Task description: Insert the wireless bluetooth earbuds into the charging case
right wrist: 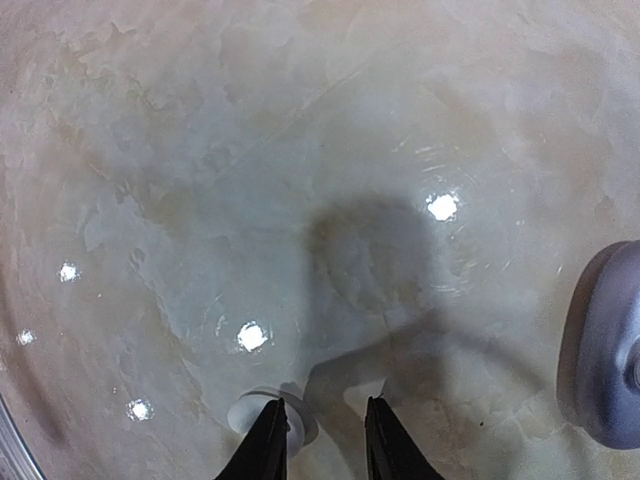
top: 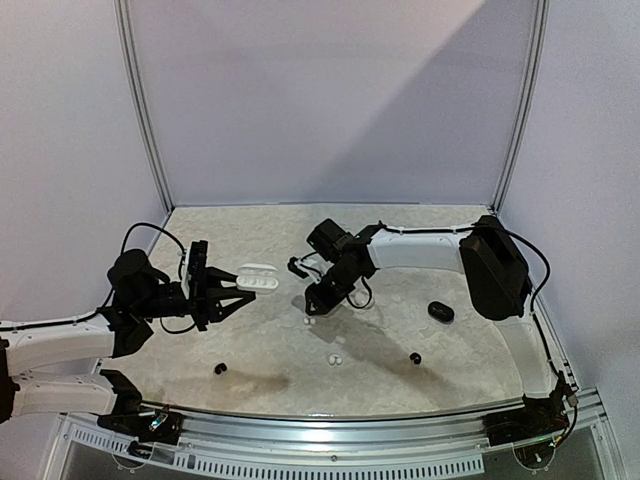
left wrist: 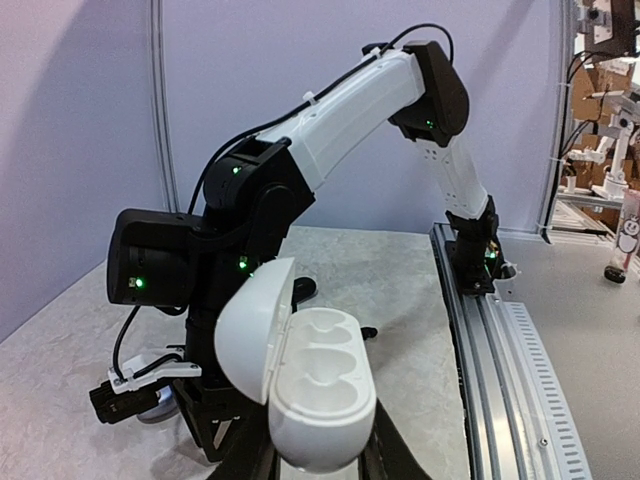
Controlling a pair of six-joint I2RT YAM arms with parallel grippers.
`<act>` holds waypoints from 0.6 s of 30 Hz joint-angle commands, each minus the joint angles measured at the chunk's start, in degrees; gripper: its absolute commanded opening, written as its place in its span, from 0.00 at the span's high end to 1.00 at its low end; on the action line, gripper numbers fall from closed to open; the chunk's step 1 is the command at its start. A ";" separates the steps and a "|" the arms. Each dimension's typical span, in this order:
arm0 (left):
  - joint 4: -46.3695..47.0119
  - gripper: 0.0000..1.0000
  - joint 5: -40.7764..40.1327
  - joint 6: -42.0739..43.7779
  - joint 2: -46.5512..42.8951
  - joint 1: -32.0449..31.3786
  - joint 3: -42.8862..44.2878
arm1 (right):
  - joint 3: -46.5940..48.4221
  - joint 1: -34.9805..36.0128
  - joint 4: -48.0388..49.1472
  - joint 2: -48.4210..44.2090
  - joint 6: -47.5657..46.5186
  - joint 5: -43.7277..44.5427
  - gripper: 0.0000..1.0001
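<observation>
A small white earbud (right wrist: 247,413) lies on the pale marbled surface (right wrist: 200,150). It touches the fingertip on the left of the wrist view of the right pincer (right wrist: 323,405), mostly outside the narrow gap. That pincer points down, slightly open, gripping nothing, and likely needs a small sideways shift. The bud's long axis cannot be told. The left pincer (top: 237,292) clamps the open white charging case (top: 258,278), wells empty, nearby. A black earbud (top: 414,357) and black case (top: 440,312) lie well apart, and nothing blocks the way.
</observation>
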 commanded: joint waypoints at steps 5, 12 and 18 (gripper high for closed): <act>-0.39 1.00 -0.60 1.16 0.16 0.68 -0.42 | -1.48 1.31 -2.22 -0.23 -1.24 -2.25 0.71; -0.48 1.00 -0.50 1.42 0.29 0.68 -0.51 | -2.61 1.75 -2.57 -0.92 -1.00 -2.71 0.73; -0.89 1.00 -0.49 1.75 0.10 0.68 -0.51 | -3.19 2.22 -3.49 -1.57 -0.72 -3.78 0.79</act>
